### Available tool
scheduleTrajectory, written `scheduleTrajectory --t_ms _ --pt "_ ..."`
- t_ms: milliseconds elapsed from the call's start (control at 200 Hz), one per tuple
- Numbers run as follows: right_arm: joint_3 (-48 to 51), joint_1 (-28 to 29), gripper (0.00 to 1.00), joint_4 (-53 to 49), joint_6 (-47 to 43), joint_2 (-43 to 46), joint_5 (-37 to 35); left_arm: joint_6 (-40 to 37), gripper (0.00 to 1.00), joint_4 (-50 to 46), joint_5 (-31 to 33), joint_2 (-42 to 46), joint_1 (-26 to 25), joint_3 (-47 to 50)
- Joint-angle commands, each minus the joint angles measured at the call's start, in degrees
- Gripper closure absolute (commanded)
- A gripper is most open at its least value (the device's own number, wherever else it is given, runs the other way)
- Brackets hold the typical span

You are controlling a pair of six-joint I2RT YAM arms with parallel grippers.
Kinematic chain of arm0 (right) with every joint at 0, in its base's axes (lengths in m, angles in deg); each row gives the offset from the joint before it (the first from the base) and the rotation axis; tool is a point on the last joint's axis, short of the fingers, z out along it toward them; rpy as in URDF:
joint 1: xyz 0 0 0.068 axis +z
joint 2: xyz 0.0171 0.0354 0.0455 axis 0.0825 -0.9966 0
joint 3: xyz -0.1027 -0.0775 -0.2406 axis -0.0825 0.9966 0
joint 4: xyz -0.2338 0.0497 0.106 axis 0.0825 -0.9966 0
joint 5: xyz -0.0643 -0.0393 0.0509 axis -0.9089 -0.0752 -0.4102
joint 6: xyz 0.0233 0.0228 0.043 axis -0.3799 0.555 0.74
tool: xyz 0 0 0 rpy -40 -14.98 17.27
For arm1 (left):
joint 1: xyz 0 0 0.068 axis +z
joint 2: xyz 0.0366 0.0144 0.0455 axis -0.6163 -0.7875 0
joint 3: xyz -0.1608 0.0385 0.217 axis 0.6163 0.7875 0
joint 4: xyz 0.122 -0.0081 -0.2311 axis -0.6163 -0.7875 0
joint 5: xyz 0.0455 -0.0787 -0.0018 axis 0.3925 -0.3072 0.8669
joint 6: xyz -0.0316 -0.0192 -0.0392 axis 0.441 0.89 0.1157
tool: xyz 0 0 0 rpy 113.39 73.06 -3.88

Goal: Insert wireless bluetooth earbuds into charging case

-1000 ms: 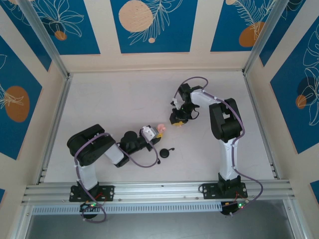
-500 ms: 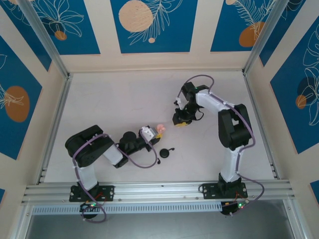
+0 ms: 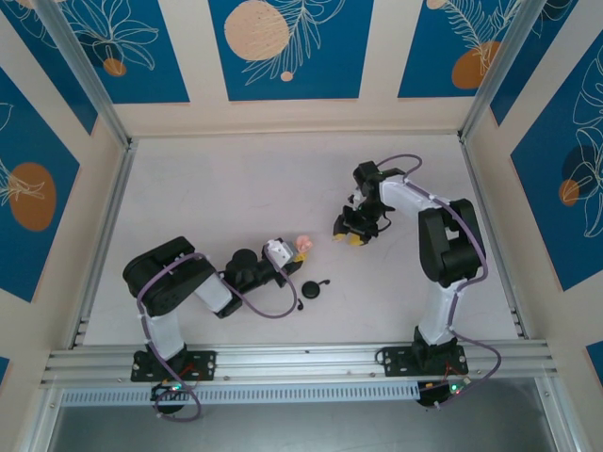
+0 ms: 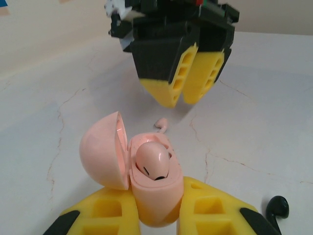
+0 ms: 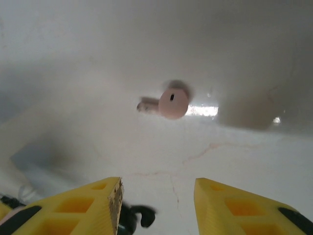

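On the left, the left claw (image 3: 288, 253) is low over the desk (image 3: 217, 188). It is clamped tight on the pink case (image 4: 151, 200). The case sits well away from every edge, near the middle of the desk. There is lots of room from here to the left wall and the back wall.

The lid of the case is flipped open to the left. One pink earbud (image 4: 154, 161) sits inside the case, and the spot next to it cannot be seen well.

A little nearer the front rail (image 3: 301, 363) lies the round black case (image 3: 315, 290), apart from the pink one. A black earbud (image 4: 278, 207) lies on the desk just to the right of the left claw.

Just past the open case lies a loose pink earbud (image 5: 172, 103), flat on the desk with its stem sticking out sideways. It touches nothing.

On the right, the right claw (image 5: 157, 188) hangs close above the desk, near that loose bud. Its two yellow fingers are apart with nothing between them. The bud is in front of the fingers, not inside the gap. The right wall is well away.
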Motion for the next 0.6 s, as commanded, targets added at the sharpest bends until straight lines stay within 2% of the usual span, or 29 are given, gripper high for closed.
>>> scheduleTrajectory --t_ms 0,595 --pt "-0.6 0.4 0.56 1.8 2.7 -1.9 1.3 1.0 0.89 2.1 -0.5 1.6 0.7 1.0" --pt "-7.4 0.4 0.63 4.5 0.4 -9.3 2.7 0.6 0.89 2.0 0.9 2.3 1.4 1.6"
